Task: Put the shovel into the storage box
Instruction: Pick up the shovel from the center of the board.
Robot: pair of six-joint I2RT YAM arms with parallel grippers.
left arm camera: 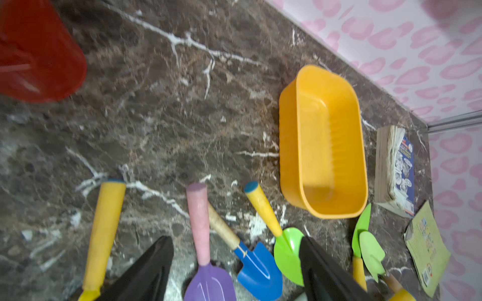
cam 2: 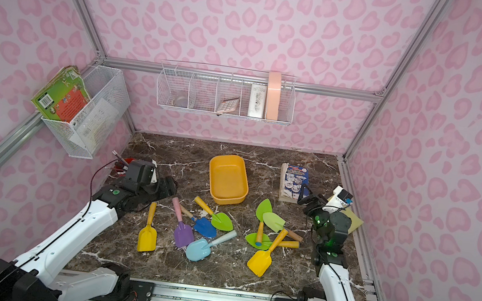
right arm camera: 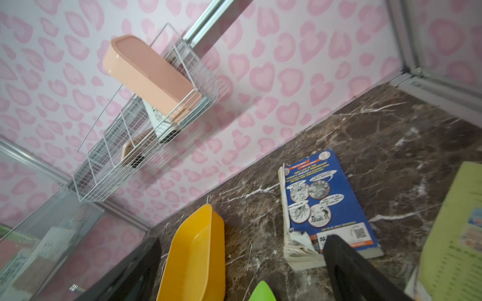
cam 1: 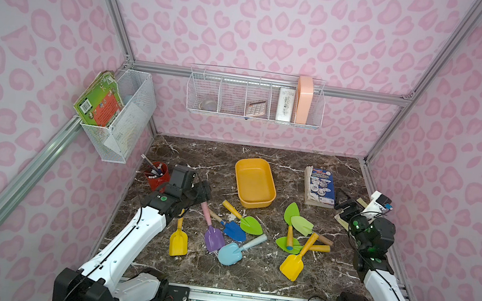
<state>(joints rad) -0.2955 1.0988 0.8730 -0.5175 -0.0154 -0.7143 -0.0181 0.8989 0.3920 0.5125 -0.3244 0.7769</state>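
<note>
Storage box point(cam 1: 254, 204) sits empty mid-table point(cam 1: 201, 155). No shovel is in it yet; all lie loose on the table in front of it. Left gripper point(left arm camera: 234, 238) is spread and holds nothing, and hovers over the purple shovel point(cam 1: 213, 237) at its pink handle. Right gripper point(right arm camera: 242, 238) is spread and empty, near the book point(cam 1: 320, 187). Grasping, carrying and dropping are all still to do.

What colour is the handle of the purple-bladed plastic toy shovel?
Pale pink; the purple shovel's handle shows best in the left wrist view.
</note>
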